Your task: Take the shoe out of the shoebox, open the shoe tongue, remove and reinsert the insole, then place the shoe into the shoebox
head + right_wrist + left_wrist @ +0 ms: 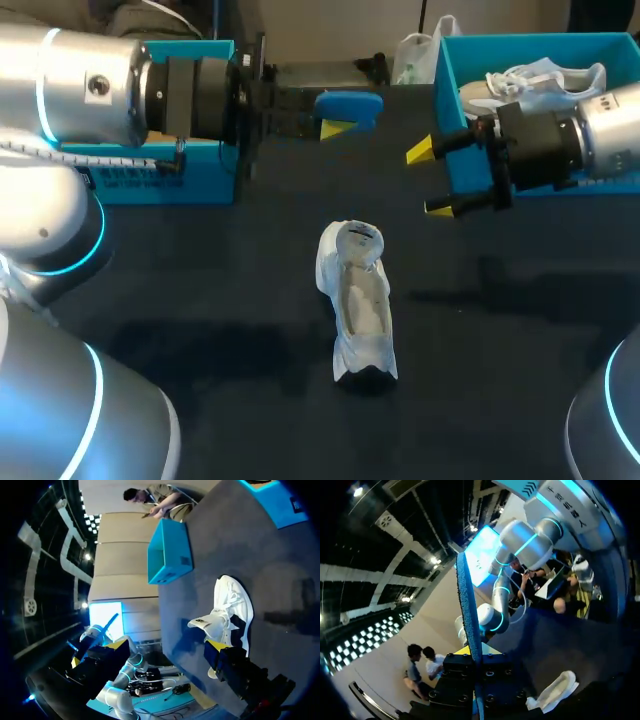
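At the middle of the dark table (200,330) a white low-top fabric shoe (358,300) stands on its sole, running from far to near, its opening facing up. It is free of both grippers.

Far of it and a little left, the left gripper (340,118) hangs above the table with its fingers clamped on a flat blue foam insole (350,103). The left wrist view shows that insole (469,620) edge-on, rising out from between the fingers, with the shoe (555,691) well below.

The right gripper (432,180) hovers far and right of the shoe, fingers wide apart and holding nothing.

An open blue cardboard shoebox (447,70) sits at the far right with a second white shoe (540,80) inside. Another blue cardboard box (170,180) sits at the far left.
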